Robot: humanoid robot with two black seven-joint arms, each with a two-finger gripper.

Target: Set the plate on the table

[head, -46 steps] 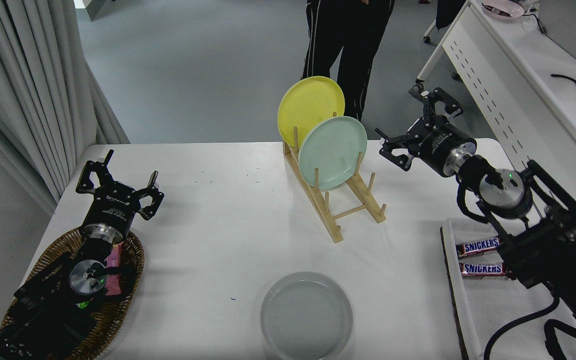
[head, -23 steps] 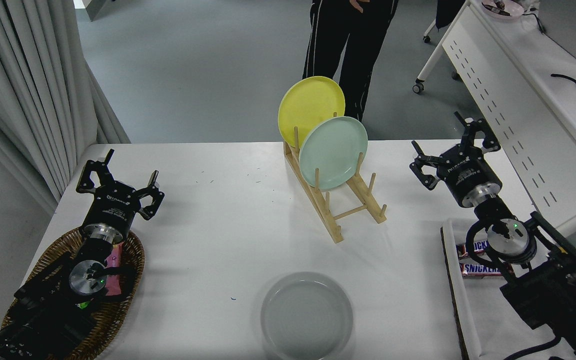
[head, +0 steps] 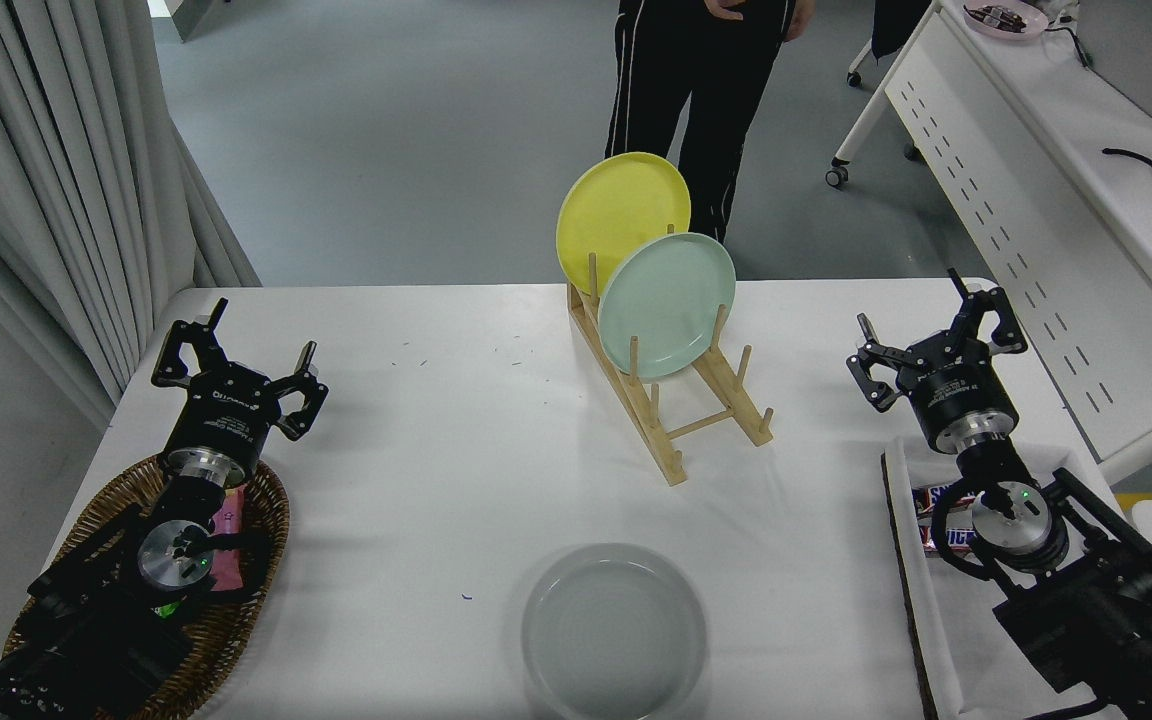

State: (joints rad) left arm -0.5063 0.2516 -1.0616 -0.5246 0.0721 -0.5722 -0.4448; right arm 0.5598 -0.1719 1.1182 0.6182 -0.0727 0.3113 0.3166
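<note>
**Grey plate is flat on the table, both grippers empty**

The plate is lying flat at the bottom centre of the frame, right side up, resting on the white table, with its near edge close to the bottom border. Nothing is touching it.

The right gripper is over at the right-middle of the frame, well apart from the plate, with its fingers spread wide and nothing between them. Its arm comes up from the lower right corner, over a tray with a couple of candy bars partly hidden under it.

The left gripper sits at the left side of the frame, jaws also released and empty, with its arm over a wicker basket in the lower left.

In the upper middle there's a wooden rack holding a yellow plate and a mint green plate, both on edge. A person in dark trousers is standing behind the table at the top.
</note>
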